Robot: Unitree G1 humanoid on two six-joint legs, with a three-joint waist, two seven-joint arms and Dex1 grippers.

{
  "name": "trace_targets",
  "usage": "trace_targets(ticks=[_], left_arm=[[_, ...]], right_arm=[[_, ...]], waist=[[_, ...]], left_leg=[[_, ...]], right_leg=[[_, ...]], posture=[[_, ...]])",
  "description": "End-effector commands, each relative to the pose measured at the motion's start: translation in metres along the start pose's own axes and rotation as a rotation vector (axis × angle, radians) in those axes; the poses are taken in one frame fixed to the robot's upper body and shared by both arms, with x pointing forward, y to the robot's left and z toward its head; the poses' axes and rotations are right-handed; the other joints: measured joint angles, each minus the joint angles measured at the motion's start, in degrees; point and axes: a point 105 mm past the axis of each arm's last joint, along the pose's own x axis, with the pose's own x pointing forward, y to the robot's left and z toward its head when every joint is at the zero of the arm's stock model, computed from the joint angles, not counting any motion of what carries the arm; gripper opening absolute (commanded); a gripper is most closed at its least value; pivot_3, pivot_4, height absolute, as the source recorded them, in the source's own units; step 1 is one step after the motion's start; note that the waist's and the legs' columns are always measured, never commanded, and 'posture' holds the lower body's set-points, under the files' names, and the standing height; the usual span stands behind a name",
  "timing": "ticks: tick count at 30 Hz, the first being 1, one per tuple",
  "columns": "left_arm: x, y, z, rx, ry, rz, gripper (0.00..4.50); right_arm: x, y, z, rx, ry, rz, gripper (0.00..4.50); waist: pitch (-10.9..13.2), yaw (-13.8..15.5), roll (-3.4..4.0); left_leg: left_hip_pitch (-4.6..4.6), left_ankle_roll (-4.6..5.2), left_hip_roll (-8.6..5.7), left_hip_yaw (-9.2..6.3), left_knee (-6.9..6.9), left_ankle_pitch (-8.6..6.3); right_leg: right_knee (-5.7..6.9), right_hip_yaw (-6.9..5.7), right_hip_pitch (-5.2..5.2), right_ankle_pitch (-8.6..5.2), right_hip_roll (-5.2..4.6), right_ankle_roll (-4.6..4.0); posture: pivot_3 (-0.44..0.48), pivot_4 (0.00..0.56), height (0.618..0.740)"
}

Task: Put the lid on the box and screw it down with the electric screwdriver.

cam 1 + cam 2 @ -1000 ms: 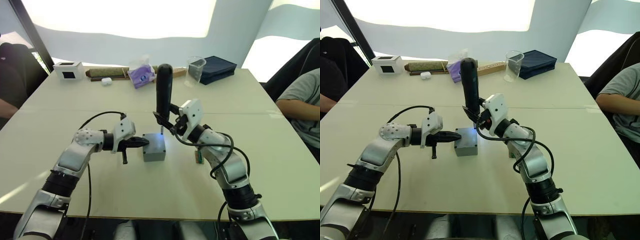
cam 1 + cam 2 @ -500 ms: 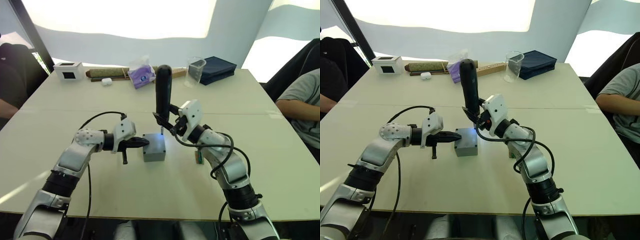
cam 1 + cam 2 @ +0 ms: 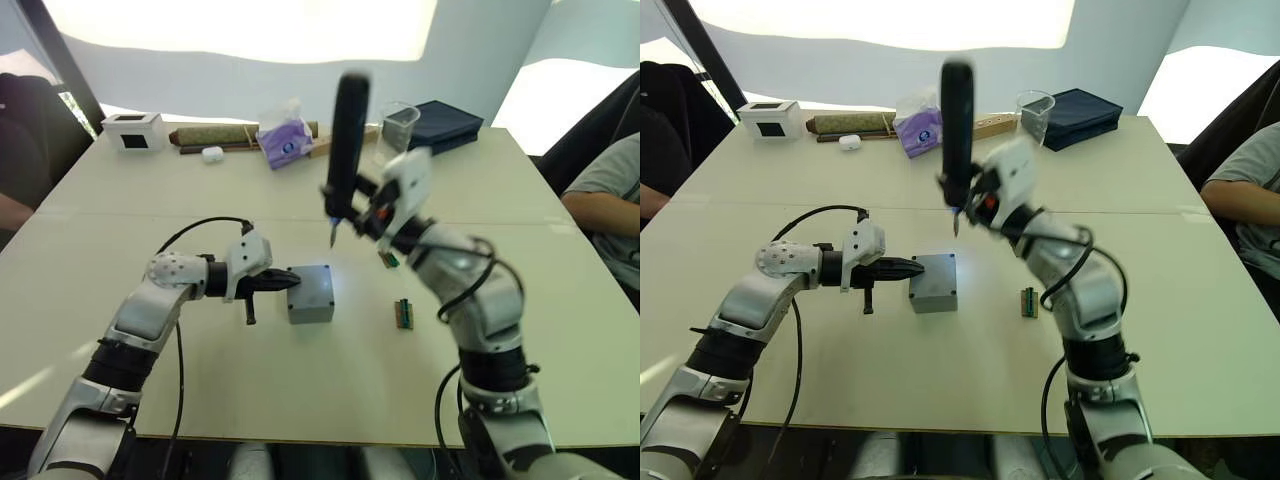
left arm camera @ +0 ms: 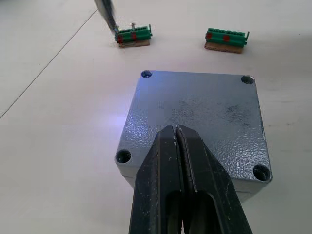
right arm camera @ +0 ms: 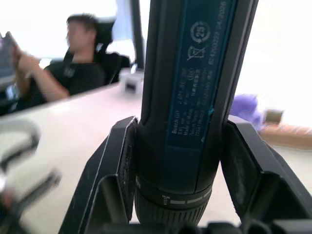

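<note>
Left claw [image 4: 179, 161], fingers pressed together, tip laid against left edge of lid [image 4: 195, 114], which sits on box [image 3: 309, 294] mid-bench [image 3: 300, 400]. Right of box, two small green terminal blocks [image 4: 133, 36] on bench, with thin metal bit of electric screwdriver [image 3: 345, 140] in air to left of them. Right claw [image 3: 375, 205] clamped on electric screwdriver, held upright well above bench, bit pointing down, off to far right of box and apart from it.
</note>
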Motion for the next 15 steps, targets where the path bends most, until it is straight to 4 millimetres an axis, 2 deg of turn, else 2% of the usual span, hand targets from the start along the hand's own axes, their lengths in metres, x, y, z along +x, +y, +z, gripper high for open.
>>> trace_targets(ticks=[1, 4, 8, 11, 15], left_arm=[[-0.006, -0.001, 0.019, 0.015, -0.045, -0.004, 0.00], [-0.013, -0.003, 0.033, 0.048, -0.069, -0.016, 0.00], [-0.022, -0.006, 0.048, 0.057, -0.103, -0.030, 0.00], [-0.027, -0.009, 0.052, 0.076, -0.101, -0.044, 0.00], [-0.036, -0.016, 0.062, 0.106, -0.102, -0.079, 0.00]], right_arm=[[-0.013, -0.017, 0.027, 0.076, 0.001, -0.073, 1.91], [-0.029, -0.038, 0.008, 0.084, 0.231, -0.165, 1.91], [-0.054, -0.070, -0.008, -0.032, 0.480, -0.329, 1.91], [-0.069, -0.084, -0.012, 0.034, 0.578, -0.393, 1.91], [-0.103, -0.106, -0.035, 0.051, 0.872, -0.434, 1.91]], waist=[[0.0, 0.0, 0.00], [0.1, -0.2, 0.01], [0.5, -0.3, 0.40], [0.7, -0.4, 0.51], [1.0, -0.3, 0.55]], left_leg=[[-0.07, 0.00, 0.03, -0.01, -0.03, 0.00], [-0.11, 0.00, 0.03, 0.05, -0.26, 0.00], [-0.49, -0.02, 0.01, 0.14, -0.18, 0.02], [-0.56, -0.02, 0.00, 0.14, -0.15, 0.03], [-0.65, -0.03, 0.02, 0.20, -0.16, 0.03]], right_leg=[[-0.03, 0.00, -0.06, -0.01, 0.04, -0.01], [-0.24, 0.03, -0.14, -0.03, 0.06, -0.04], [-0.21, 0.09, -0.55, -0.03, 0.04, -0.03], [-0.20, 0.10, -0.63, -0.03, 0.08, -0.03], [-0.19, 0.11, -0.71, -0.03, 0.17, -0.03]], posture=[[0.000, 0.150, 0.740], [0.000, 0.150, 0.740], [0.000, 0.150, 0.740], [0.000, 0.150, 0.740], [0.000, 0.150, 0.740]])
